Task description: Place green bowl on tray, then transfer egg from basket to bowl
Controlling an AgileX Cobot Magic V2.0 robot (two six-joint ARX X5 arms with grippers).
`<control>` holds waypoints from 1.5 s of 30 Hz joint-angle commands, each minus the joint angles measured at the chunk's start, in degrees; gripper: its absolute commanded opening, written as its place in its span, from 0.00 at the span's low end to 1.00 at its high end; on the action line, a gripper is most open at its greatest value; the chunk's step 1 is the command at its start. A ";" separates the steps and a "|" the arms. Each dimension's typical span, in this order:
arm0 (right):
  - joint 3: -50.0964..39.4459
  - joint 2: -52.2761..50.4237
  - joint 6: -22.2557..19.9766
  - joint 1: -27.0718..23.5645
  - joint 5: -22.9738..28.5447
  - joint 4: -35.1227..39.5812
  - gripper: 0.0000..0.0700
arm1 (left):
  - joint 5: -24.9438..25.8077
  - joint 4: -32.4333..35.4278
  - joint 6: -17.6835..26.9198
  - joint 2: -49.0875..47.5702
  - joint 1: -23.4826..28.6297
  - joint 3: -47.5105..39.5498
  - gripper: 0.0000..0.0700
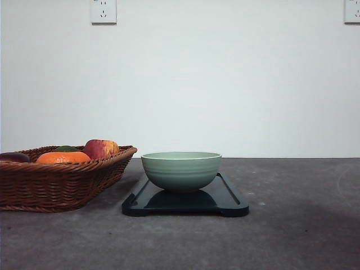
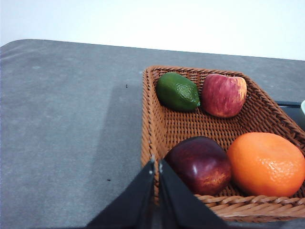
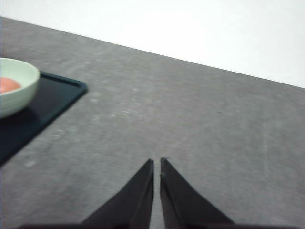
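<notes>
While both end effectors point(image 2: 157, 164) point(image 3: 157, 162) pinch closed | grey table point(image 1: 292, 225) | white wall point(image 1: 225, 79)

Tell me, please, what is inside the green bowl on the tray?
In the right wrist view, a tan-orange rounded object, likely the egg, lies inside the green bowl. The rim hides its lower part. From the front, the bowl's wall hides the inside.

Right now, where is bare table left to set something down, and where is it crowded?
Bare grey table lies right of the tray, and more lies beyond the basket's outer side, seen from the left wrist. The basket is crowded: lime, apple, dark fruit, orange. The green bowl takes up much of the tray.
</notes>
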 commanded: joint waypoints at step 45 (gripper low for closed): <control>-1.07 -1.67 3.10 -0.50 2.94 1.14 0.02 | 0.00 -0.33 -0.28 0.00 0.00 -1.09 0.00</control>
